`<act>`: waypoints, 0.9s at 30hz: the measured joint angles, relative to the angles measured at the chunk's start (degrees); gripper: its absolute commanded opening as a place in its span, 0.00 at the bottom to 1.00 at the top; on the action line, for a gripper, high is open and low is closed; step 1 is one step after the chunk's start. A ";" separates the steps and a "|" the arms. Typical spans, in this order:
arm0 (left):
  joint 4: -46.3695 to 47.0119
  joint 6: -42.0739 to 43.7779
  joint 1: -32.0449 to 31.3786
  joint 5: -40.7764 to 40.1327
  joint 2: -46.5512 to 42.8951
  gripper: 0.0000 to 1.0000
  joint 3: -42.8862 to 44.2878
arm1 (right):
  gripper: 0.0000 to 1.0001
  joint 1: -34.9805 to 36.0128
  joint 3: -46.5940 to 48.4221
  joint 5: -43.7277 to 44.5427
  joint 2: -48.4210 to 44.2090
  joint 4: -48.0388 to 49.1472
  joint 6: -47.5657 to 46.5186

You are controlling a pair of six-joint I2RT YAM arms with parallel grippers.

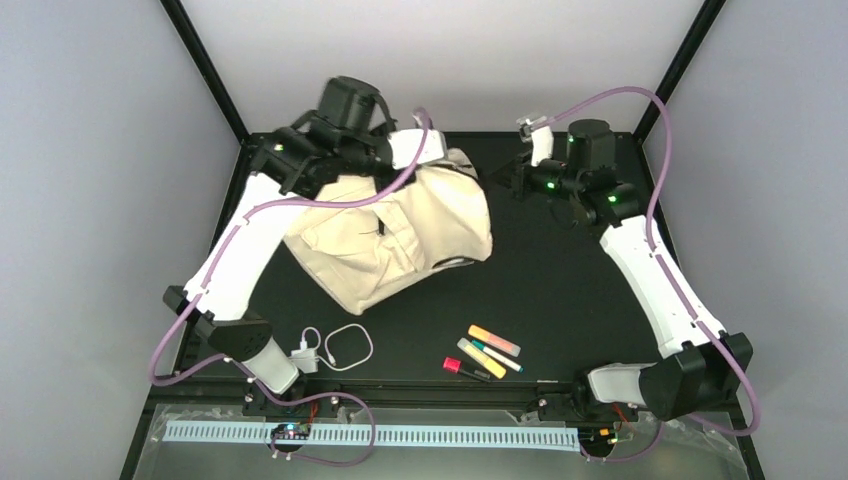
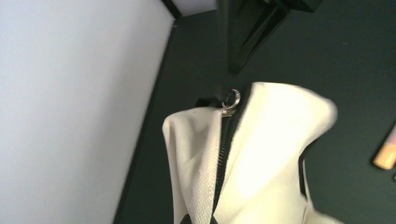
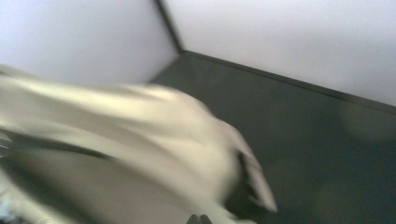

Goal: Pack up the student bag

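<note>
The student bag [image 1: 400, 235], soft cream fabric with a dark zipper, lies slumped at the back left of the black table. My left gripper [image 2: 201, 220] reaches over its top and is shut on a fold of the fabric beside the zipper line. In the left wrist view the metal zipper pull [image 2: 230, 102] sits at the far end of that fold. My right gripper [image 1: 505, 182] hovers just off the bag's right upper corner. Its fingertips [image 3: 199, 219] are pressed together with nothing between them, and the bag [image 3: 116, 149] shows as a blur in front of them.
Near the front edge lie a white charger with a looped cable [image 1: 335, 348], an orange highlighter [image 1: 493, 340], a yellow one [image 1: 480, 358], a green-capped pen [image 1: 497, 357] and a red-capped marker [image 1: 462, 369]. Grey walls and black frame posts close in the table's back and sides.
</note>
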 measured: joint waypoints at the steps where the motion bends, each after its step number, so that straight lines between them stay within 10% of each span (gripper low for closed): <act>1: -1.33 0.00 0.17 -1.07 0.11 0.02 2.36 | 0.01 -0.26 -0.02 2.51 -0.22 -0.20 -0.35; 7: -4.68 0.28 2.75 -4.57 -3.13 0.02 10.78 | 0.01 -5.40 -3.41 10.27 0.39 -3.34 -1.62; 19: -5.31 0.46 3.02 -2.97 0.50 0.02 1.84 | 0.14 -2.32 -3.45 -5.40 -7.17 4.04 -3.82; 23: -4.66 0.61 4.04 -1.97 6.10 0.01 11.23 | 0.48 -2.56 -4.09 -4.94 -6.80 4.22 -4.66; 25: -4.37 1.01 4.55 0.52 6.12 0.02 13.44 | 0.92 -2.64 -5.05 -3.45 -6.51 4.17 -5.44; 27: -4.70 1.44 4.63 3.21 5.57 0.02 15.08 | 1.00 -2.67 -5.75 -1.51 -5.55 3.93 -6.40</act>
